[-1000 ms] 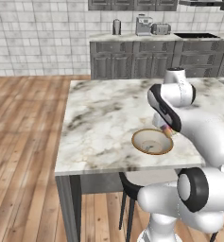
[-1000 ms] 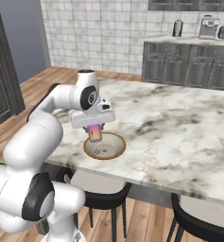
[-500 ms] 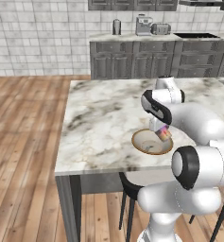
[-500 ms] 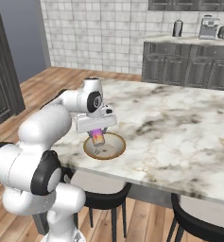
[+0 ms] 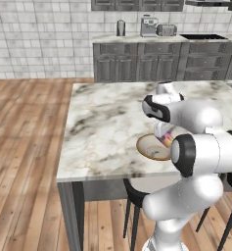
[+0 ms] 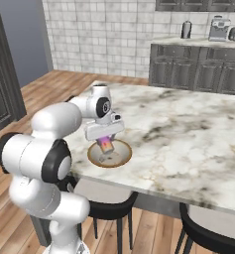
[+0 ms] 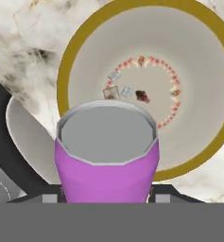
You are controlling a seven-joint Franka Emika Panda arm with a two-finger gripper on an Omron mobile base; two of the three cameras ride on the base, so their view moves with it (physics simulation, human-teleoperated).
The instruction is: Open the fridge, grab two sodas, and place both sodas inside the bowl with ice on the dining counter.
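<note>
In the left base view, the hand (image 5: 166, 139) hung low over the bowl (image 5: 148, 147), which sat near the front edge of the marble desk (image 5: 107, 122). A sliver of pink and yellow showed between the arm's white links, directly above the bowl's far side: the soda can (image 5: 169, 138). How wide the hand stood could not be read from this side.

In the right base view, the hand (image 6: 105, 144) pointed down at a slant over the bowl (image 6: 120, 158), and the can (image 6: 106, 145) was tilted in it, pink with a yellowish band, its lower end just above the bowl's pale inside or touching it; which, I could not tell.

In the hand view, the purple can (image 7: 107, 163) sat between the two dark tips, which were partly closed against its sides. Beyond its grey end lay the bowl's (image 7: 85, 52) tan rim and whitish floor, with small bits scattered there.

The can looked rigid, light and smooth-walled, so probably slippery; a hold across the middle of its round body, as here, seemed the sound place.
</note>
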